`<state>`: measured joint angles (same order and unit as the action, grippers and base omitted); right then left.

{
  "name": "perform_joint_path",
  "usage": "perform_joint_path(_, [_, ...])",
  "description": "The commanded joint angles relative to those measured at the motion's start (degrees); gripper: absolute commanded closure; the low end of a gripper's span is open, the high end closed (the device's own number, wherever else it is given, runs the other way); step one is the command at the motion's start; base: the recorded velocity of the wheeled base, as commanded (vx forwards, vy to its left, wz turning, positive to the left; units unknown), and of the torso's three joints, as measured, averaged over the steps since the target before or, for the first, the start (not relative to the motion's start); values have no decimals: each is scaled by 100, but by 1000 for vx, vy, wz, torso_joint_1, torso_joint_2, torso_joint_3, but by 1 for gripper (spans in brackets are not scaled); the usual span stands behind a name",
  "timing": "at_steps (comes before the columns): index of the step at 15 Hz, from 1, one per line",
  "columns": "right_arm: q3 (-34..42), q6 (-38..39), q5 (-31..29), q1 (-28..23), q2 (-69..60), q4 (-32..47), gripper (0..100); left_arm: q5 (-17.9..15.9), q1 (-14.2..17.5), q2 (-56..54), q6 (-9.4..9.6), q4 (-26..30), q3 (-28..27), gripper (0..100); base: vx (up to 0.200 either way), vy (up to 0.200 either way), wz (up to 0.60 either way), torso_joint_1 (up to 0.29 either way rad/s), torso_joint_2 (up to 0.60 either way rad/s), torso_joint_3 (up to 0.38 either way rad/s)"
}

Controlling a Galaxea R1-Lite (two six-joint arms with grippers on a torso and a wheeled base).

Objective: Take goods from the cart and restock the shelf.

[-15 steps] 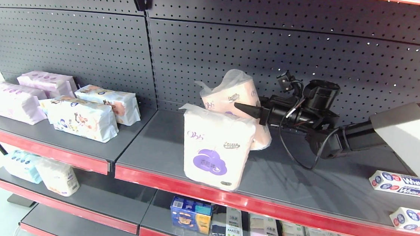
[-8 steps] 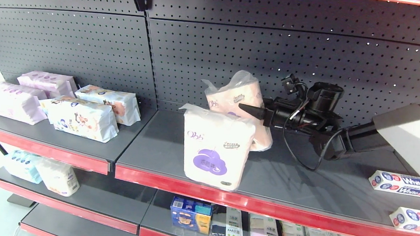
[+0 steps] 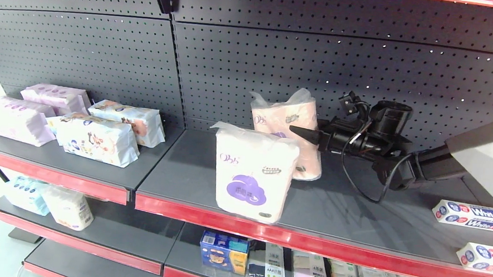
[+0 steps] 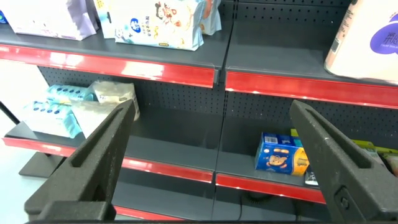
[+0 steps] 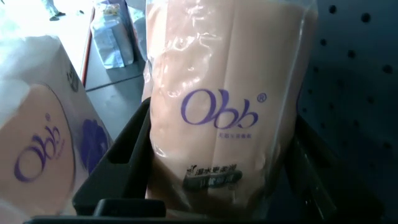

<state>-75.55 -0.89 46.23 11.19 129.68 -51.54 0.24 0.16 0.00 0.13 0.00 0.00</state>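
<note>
A pink tissue-roll pack (image 3: 288, 115) stands upright on the grey middle shelf (image 3: 354, 217), just behind a white and purple tissue pack (image 3: 253, 170) at the shelf's front. My right gripper (image 3: 300, 133) reaches in from the right and is shut on the pink pack (image 5: 224, 112), one black finger (image 5: 121, 165) on each side of it. The far finger is hidden behind the pack in the head view. My left gripper (image 4: 211, 112) hangs open and holds nothing, lower down in front of the lower shelves.
Two toothpaste boxes (image 3: 473, 216) (image 3: 488, 259) lie at the shelf's right end. Several wipe packs (image 3: 97, 137) fill the left bay. Boxes and sachets (image 3: 224, 251) sit on the shelf below. A perforated back panel (image 3: 279, 62) closes the rear.
My right gripper moved right and down with the pink pack. The pack went from tilted and raised to upright on the shelf.
</note>
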Motion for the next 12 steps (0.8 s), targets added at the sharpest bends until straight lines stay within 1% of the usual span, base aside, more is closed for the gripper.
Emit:
perform_joint_path(1, [66, -34, -8, -47, 4, 13, 100, 2, 2, 9, 4, 0, 0, 0, 0, 0, 0, 0, 0, 0])
perform_joint_path(4, [145, -69, -8, -196, -22, 13, 100, 2, 2, 9, -5, 0, 0, 0, 0, 0, 0, 0, 0, 0])
perform_joint_path(8, [365, -307, 9, -328, -75, 13, 100, 2, 2, 9, 4, 0, 0, 0, 0, 0, 0, 0, 0, 0])
perform_joint_path(12, [488, -579, 246, -451, -84, 13, 100, 2, 2, 9, -5, 0, 0, 0, 0, 0, 0, 0, 0, 0])
